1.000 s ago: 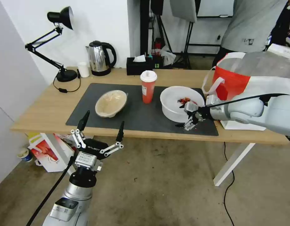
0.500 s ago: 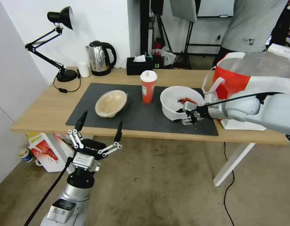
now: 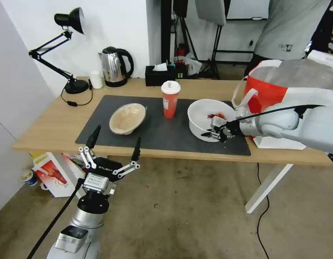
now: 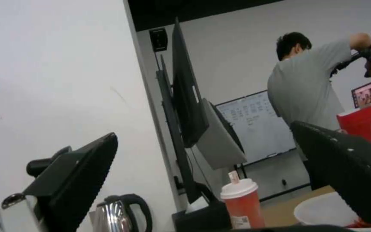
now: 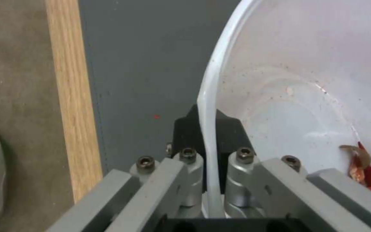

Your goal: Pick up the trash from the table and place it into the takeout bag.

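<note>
On the dark mat (image 3: pixel 162 135) of the table (image 3: pixel 53 124) stand a shallow beige bowl (image 3: pixel 127 118), a tall red cup (image 3: pixel 170 99) with a white lid, and a big white bowl (image 3: pixel 202 118). Red scraps (image 5: pixel 366 167) lie in the white bowl (image 5: pixel 306 80). My right gripper (image 3: pixel 215 133) is shut on that bowl's near rim, one finger inside and one outside (image 5: pixel 207 129). The red-and-white takeout bag (image 3: pixel 267 90) stands just right of it. My left gripper (image 3: pixel 118 133) hangs open before the table's front edge, and its wrist view shows the red cup (image 4: pixel 242 206).
A steel kettle (image 3: pixel 115 66), a small white cup (image 3: pixel 96 79), a black desk lamp (image 3: pixel 71 46) and a black tissue box (image 3: pixel 159 75) line the table's back. A smaller red-and-white bag (image 3: pixel 54 172) sits on the floor at left. A person stands behind the table.
My right gripper moved down a little at the white bowl's near rim and shut on it. The bowl shifted slightly right. The left arm stayed at the same height.
</note>
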Controlling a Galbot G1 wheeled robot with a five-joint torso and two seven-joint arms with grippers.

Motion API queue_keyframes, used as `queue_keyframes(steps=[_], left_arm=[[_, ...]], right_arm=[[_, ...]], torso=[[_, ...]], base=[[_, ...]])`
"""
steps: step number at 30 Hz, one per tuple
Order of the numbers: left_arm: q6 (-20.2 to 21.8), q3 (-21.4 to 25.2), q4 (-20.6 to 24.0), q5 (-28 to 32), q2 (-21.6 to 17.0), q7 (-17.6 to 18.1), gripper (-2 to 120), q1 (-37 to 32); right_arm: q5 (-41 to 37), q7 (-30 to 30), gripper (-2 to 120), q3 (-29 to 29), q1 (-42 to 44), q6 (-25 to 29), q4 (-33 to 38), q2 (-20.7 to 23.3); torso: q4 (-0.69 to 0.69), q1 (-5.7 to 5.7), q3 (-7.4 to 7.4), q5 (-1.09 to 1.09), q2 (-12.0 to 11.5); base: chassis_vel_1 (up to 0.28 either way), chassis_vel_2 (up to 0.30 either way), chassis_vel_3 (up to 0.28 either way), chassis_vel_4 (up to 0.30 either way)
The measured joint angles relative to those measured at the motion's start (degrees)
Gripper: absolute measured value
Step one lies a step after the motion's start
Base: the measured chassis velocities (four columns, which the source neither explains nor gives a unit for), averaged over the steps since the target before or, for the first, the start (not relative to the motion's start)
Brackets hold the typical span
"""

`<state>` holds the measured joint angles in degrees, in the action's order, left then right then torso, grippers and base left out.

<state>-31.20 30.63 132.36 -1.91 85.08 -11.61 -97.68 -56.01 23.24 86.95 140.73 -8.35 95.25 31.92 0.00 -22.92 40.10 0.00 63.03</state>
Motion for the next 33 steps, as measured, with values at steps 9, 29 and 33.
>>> queue_keyframes(steps=[9, 29, 33], left_arm=[[0.0, -0.1, -0.2, 0.0, 0.0, 0.0, 100, 0.4], [0.2, -1.1, -4.6, -0.9, 0.2, -0.3, 100, 3.5], [0.1, -0.9, -5.2, -0.8, 0.2, -0.3, 100, 3.7]], right_arm=[[-0.9, 0.7, 0, -0.1, -1.7, -0.2, 0.1, -0.5], [-5.3, 3.9, 0, -4.9, -16.2, -0.8, 8.5, -1.7], [-6.8, 3.8, 0, -6.3, -18.5, -0.8, 10.2, -1.6]], torso=[[-0.01, 0.00, 0.00, 0.00, 0.0], [0.00, 0.00, 0.00, 0.00, 0.0], [-0.01, 0.00, 0.00, 0.00, 0.0]], base=[[0.000, 0.000, 0.000, 0.000], [0.000, 0.000, 0.000, 0.000], [0.000, 0.000, 0.000, 0.000]])
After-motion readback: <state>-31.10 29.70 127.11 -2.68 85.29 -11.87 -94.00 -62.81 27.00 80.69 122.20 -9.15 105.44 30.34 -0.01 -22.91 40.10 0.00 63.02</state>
